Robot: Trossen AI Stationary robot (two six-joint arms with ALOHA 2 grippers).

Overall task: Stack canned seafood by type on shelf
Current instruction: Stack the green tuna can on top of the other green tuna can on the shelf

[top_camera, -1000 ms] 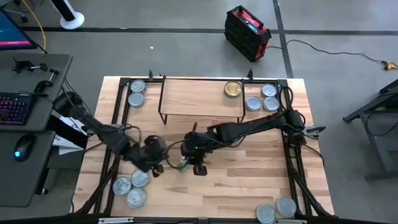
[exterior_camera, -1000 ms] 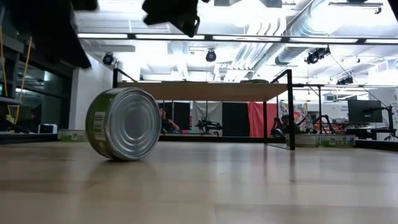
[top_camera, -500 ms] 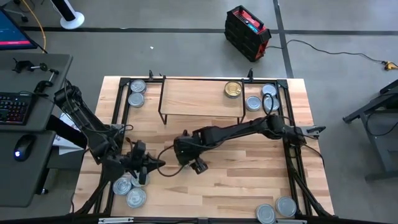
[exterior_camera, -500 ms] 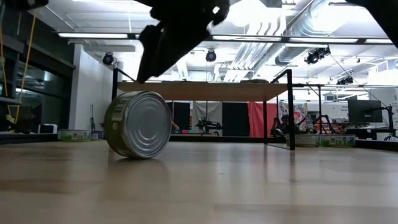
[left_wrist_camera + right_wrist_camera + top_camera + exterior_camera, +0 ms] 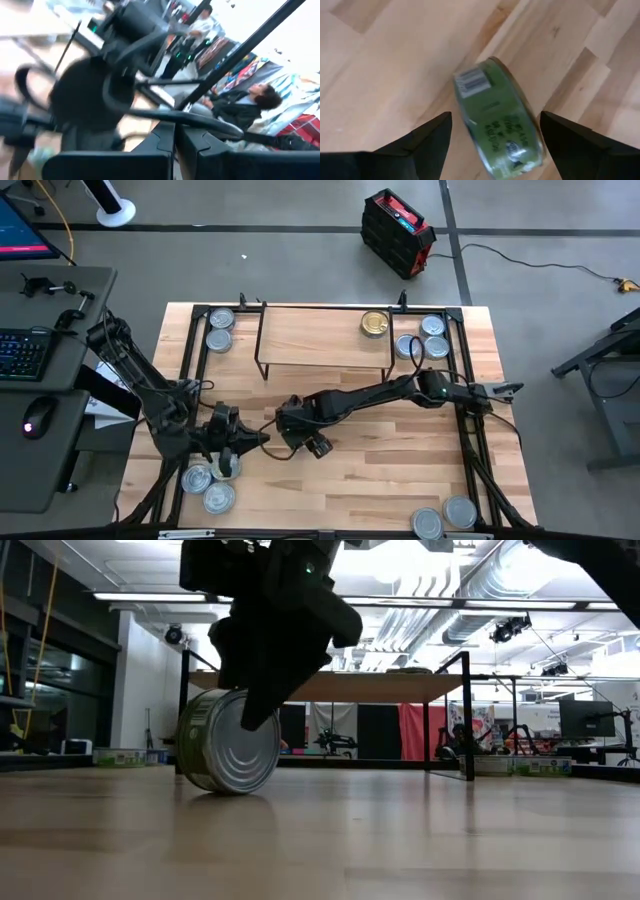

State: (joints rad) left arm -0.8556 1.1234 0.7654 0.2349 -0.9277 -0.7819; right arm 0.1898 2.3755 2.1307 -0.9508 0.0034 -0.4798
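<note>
**Ana:** While the surface [image 5: 400, 480] is the biggest thing here, a broad butcher-block top of pale wood strips inside a black frame, what stands on it at the far edge?

**Ben:** That is the shelf [image 5: 310, 335], a low light-wood board on thin black wire legs. It carries one gold tin [image 5: 374, 324] at its right end, lying flat, which I judge to be the start of one type's pile.

**Ana:** And the arms?

**Ben:** Both are dark and jointed. The right arm reaches across to mid-surface, and the right hand [image 5: 300, 435] hangs over a green-sided tin [image 5: 229, 741]. In its wrist view its fingers [image 5: 415, 145] stand wide apart on either side of the tin, touching nothing. The left hand [image 5: 240, 445] is rising near the front-left cluster; its fingers [image 5: 160, 145] are pressed together, holding nothing.

**Ana:** Why is that tin awkward?

**Ben:** It stands on its rim, so its ribbed silver lid faces sideways. A round tin on edge can roll, and I think the spread fingers are there to straddle it.

**Ana:** The other tins?

**Ben:** Small flat rounds with shiny lids, lying in loose groups at the corners: back left [image 5: 220, 328], back right [image 5: 421, 338], front left [image 5: 208, 485] and front right [image 5: 445, 518], none yet on the shelf.
</note>
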